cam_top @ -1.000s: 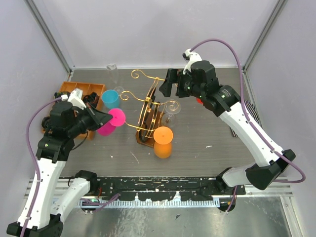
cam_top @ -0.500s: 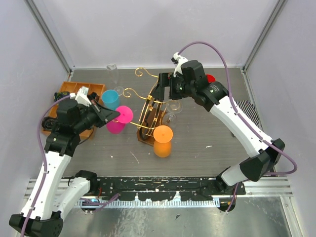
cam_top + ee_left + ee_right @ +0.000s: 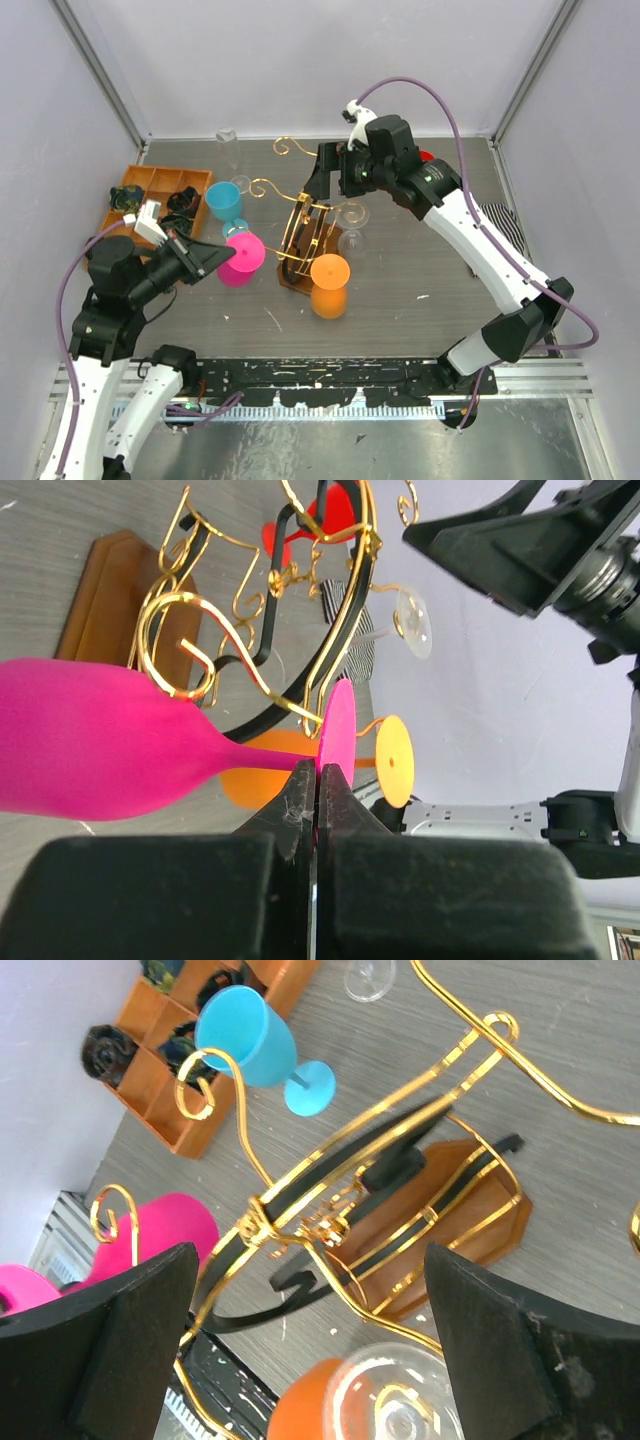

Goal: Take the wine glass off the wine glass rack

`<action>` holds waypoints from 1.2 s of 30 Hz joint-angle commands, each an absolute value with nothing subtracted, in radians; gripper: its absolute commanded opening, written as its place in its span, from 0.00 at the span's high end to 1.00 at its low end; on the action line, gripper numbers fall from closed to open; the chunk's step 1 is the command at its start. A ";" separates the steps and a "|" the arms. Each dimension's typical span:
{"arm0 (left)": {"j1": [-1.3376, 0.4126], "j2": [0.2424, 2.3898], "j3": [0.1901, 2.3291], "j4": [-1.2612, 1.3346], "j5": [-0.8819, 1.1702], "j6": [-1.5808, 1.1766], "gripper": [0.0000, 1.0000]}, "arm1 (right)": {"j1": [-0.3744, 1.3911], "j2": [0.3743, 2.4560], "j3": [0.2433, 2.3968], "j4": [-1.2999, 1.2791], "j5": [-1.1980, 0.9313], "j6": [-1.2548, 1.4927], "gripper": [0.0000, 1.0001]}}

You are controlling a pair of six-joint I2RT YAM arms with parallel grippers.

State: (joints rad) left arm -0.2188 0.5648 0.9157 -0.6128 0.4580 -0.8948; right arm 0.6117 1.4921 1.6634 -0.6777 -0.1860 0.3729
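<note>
Gripping pink wine glass [image 3: 100, 735] by foot, left claw [image 3: 316, 778] sat beside wine glass rack [image 3: 478, 1215]. Right claw [image 3: 308, 1260] gaped overhead.

One rack [image 3: 308, 228], one tray [image 3: 152, 173], one pink glass [image 3: 240, 260], one blue [image 3: 222, 200], one orange [image 3: 330, 274], two clear [image 3: 351, 240] [image 3: 227, 139].

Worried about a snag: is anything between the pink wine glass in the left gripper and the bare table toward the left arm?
Nothing visible on that side of the pink wine glass. The left gripper grips its foot. A gold hook of the wine glass rack overlaps the bowl in the wrist view; contact unclear.
</note>
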 commanded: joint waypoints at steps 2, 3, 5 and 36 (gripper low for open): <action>-0.218 0.501 0.935 -0.806 0.417 -0.873 1.00 | 0.662 1.544 1.815 -0.694 -0.271 0.319 0.02; -0.217 0.496 0.944 -0.847 0.403 -0.862 1.00 | 0.679 1.556 1.835 -0.704 -0.275 0.315 0.03; -0.217 0.486 0.960 -0.910 0.373 -0.840 1.00 | 0.710 1.568 1.854 -0.713 -0.275 0.311 0.05; -0.217 0.657 1.166 -1.131 0.061 -0.590 1.00 | 0.736 1.673 1.665 -0.634 -0.271 0.454 0.00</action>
State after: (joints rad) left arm -0.2188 0.6693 1.1728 -1.1656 0.0692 -0.5957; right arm 0.7795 1.5929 1.6489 -0.5823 -0.4976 0.4908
